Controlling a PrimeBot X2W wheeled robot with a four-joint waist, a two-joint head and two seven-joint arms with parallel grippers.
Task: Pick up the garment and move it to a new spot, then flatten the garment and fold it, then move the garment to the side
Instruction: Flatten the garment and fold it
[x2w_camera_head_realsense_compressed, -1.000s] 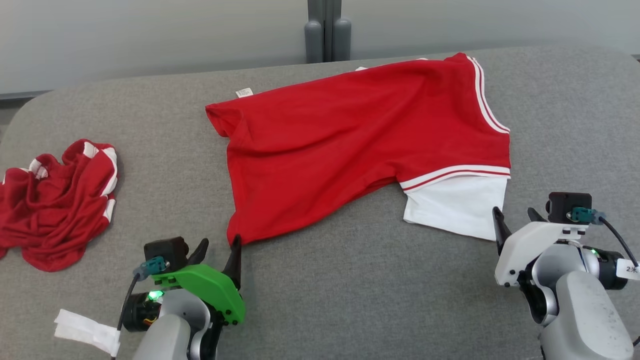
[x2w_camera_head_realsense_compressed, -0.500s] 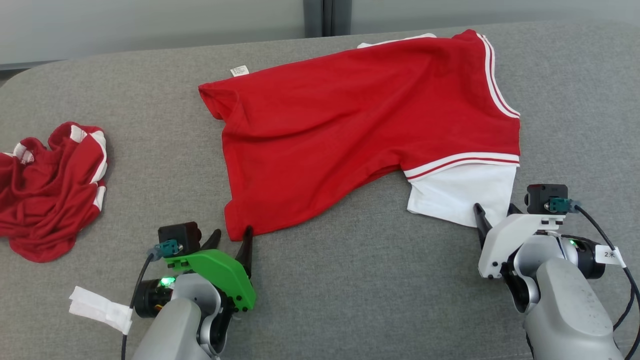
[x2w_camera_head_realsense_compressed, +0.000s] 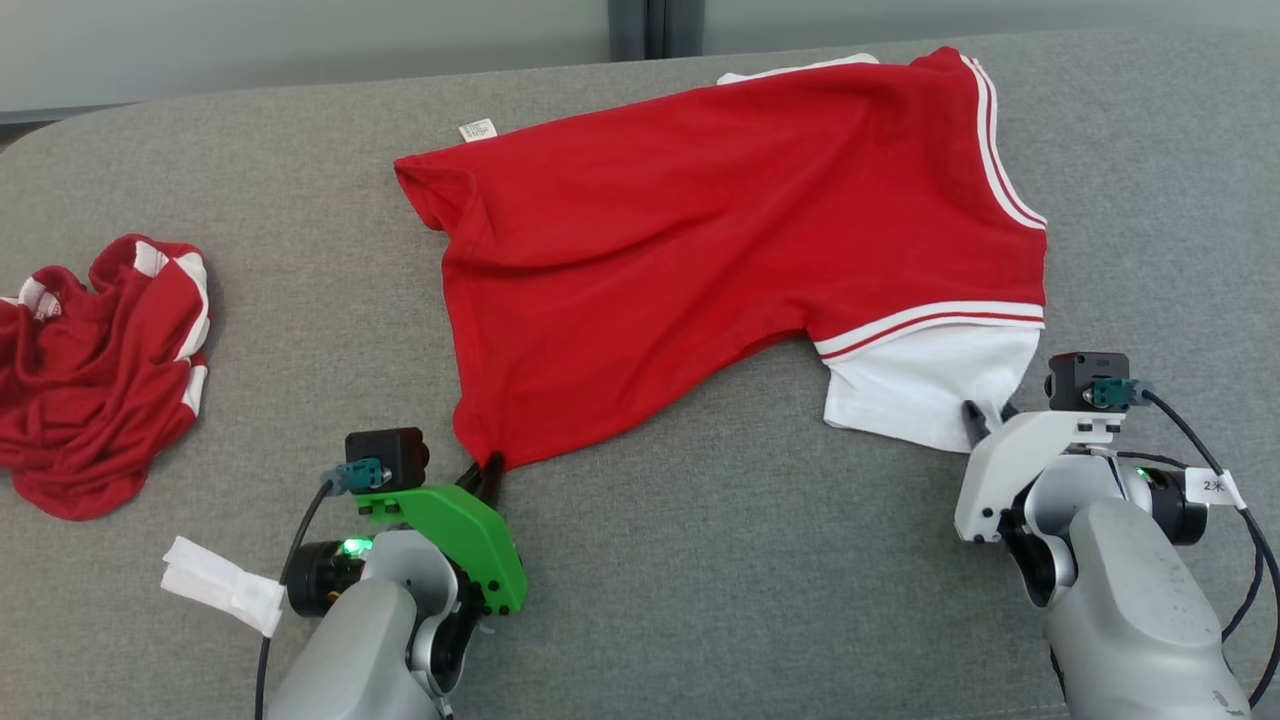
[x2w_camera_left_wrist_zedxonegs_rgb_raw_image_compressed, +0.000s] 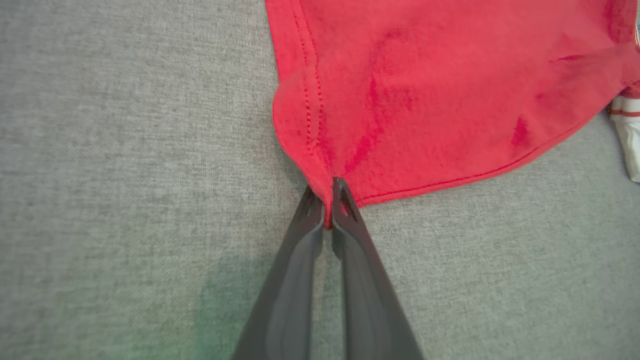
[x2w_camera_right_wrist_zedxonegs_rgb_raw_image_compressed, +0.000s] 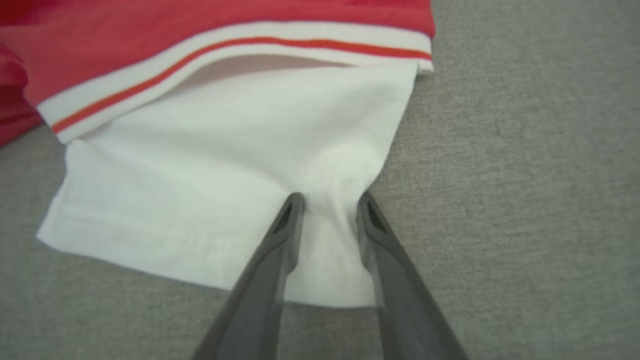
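Observation:
The garment, a red shirt with white stripe trim and a white sleeve, lies spread on the grey padded table. My left gripper is shut on its near hem corner; the left wrist view shows the red cloth pinched between the tips of the gripper. My right gripper sits over the white sleeve's near edge. In the right wrist view the gripper has its jaws partly apart, with the white cloth puckering between them.
A second red and white garment lies crumpled at the table's left edge. A white label pokes out at the shirt's far left corner. A dark post stands behind the table.
Both grippers have moved forward onto the garment. The left has shut on the red hem corner. The right's jaws have narrowed over the white sleeve. The head camera has tilted down.

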